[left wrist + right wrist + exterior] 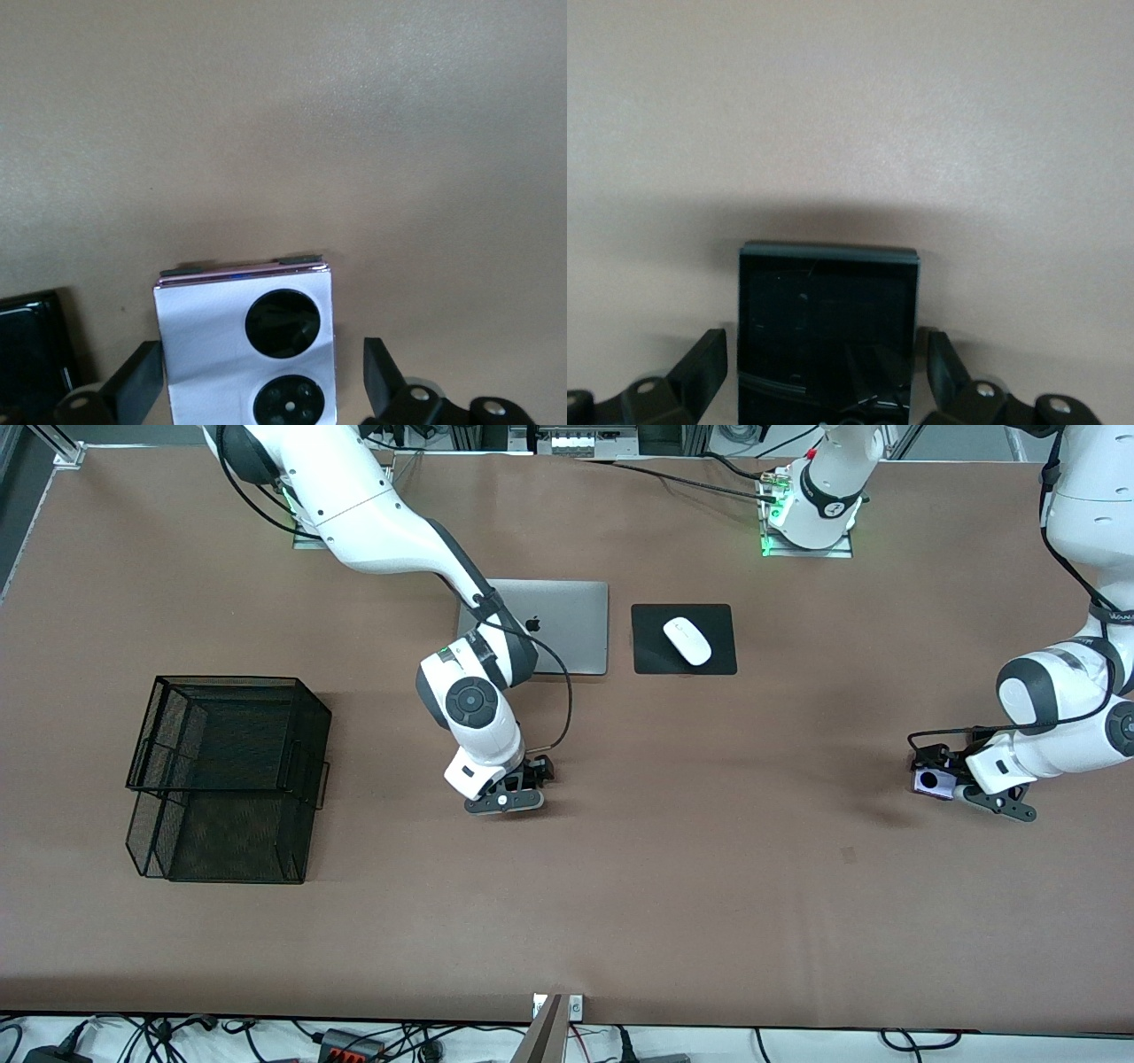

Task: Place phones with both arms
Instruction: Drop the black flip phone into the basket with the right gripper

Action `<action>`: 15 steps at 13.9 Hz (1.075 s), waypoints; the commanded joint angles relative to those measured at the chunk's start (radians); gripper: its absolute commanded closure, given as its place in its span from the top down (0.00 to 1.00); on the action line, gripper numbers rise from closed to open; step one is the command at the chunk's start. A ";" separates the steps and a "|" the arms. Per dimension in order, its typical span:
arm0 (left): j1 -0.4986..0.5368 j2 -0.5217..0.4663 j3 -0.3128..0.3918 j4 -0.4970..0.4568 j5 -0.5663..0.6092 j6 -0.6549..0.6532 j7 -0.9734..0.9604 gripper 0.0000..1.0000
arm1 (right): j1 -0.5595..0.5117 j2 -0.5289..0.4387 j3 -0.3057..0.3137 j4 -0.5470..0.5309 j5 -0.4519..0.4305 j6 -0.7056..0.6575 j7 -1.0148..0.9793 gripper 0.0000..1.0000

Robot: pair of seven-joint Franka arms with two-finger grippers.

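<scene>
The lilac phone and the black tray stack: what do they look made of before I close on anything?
Lilac phone: smooth matte lilac shell, probably plastic or coated glass, with a shiny pinkish metal-looking edge and two glossy black lens circles. Tray stack: black wire mesh, apparently metal; the table shows through its walls.

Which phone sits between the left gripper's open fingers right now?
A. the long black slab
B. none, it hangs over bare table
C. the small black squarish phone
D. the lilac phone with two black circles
D: the left wrist view shows the lilac phone with its two black circles lying between the left gripper's open fingers, with a gap on the right side only.
</scene>
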 commanded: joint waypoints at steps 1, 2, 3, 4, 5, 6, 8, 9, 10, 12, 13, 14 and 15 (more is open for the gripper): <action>-0.001 -0.010 -0.001 -0.007 0.008 -0.010 -0.014 1.00 | 0.000 0.021 -0.001 0.027 -0.013 0.013 0.012 1.00; -0.001 -0.009 -0.001 -0.007 0.011 -0.010 -0.011 1.00 | 0.000 0.022 -0.001 0.027 -0.015 0.013 0.012 1.00; -0.001 -0.009 -0.001 -0.007 0.011 -0.008 -0.008 1.00 | 0.000 0.022 -0.001 0.027 -0.015 0.013 0.012 1.00; -0.003 -0.007 -0.001 -0.007 0.011 -0.005 -0.007 1.00 | -0.002 0.022 -0.001 0.027 -0.015 0.015 0.010 1.00; -0.003 -0.007 0.000 -0.007 0.015 -0.002 -0.005 1.00 | -0.002 0.022 -0.001 0.029 -0.013 0.015 0.010 1.00; -0.003 -0.001 0.000 -0.007 0.015 0.000 -0.005 1.00 | -0.002 0.024 -0.001 0.027 -0.013 0.019 0.005 1.00; -0.004 -0.001 0.003 -0.006 0.018 0.001 -0.005 1.00 | -0.003 0.024 -0.001 0.027 -0.015 0.022 -0.001 0.78; -0.004 0.001 0.003 -0.006 0.018 0.003 -0.004 1.00 | -0.003 0.024 -0.001 0.027 -0.015 0.022 -0.004 0.63; -0.006 0.002 0.003 -0.004 0.018 0.003 0.006 1.00 | -0.003 0.024 -0.001 0.027 -0.016 0.022 -0.005 0.50; -0.004 0.011 0.006 0.002 0.018 0.003 0.009 1.00 | -0.008 0.018 -0.001 0.027 -0.016 0.016 -0.005 0.31; -0.006 0.013 0.009 0.005 0.020 0.006 0.013 1.00 | -0.013 0.009 -0.003 0.029 -0.015 0.013 -0.005 0.27; -0.004 0.013 0.011 0.005 0.020 0.009 0.024 1.00 | -0.022 -0.014 -0.003 0.029 -0.013 0.007 -0.004 0.27; -0.006 0.013 0.012 0.007 0.018 0.009 0.033 1.00 | -0.039 -0.036 -0.003 0.029 -0.013 -0.008 -0.007 0.27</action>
